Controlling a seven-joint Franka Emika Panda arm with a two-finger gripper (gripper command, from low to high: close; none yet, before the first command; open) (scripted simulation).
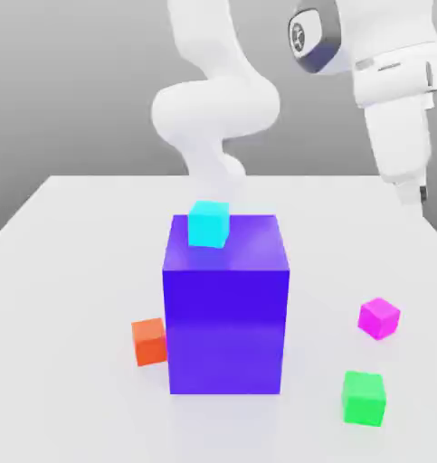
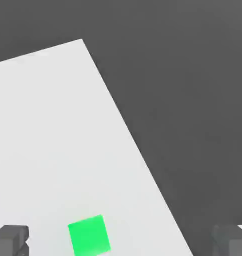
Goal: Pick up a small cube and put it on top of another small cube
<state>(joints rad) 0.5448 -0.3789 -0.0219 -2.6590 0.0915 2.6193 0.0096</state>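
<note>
Exterior view: I have the white arm raised high at the exterior view's right, its hand hanging well above the white desk (image 1: 77, 235) and holding nothing. The small plain magenta-pink cube (image 1: 379, 317) rests on the desk at that same side, apart from everything else. The small green cube (image 1: 363, 397) sits near it, closer to the camera. The tall blue-violet block (image 1: 226, 303) stands mid-desk with a small cyan cube (image 1: 209, 224) on its top face. A small orange-red cube (image 1: 149, 341) lies just beside the block's base on the exterior view's left.

I judge this as the approach step: no pick is made yet. The next move calls for lowering the hand over the magenta-pink cube and centring it between the fingers.

Hand view: the gripper (image 2: 123, 240) is released, both dark fingers (image 2: 10, 239) spread wide. The green cube shows between them; the desk edge runs diagonally close by.

Open room: the magenta-pink cube has clear desk on all sides, but the desk's edge is near, so I would descend straight.
</note>
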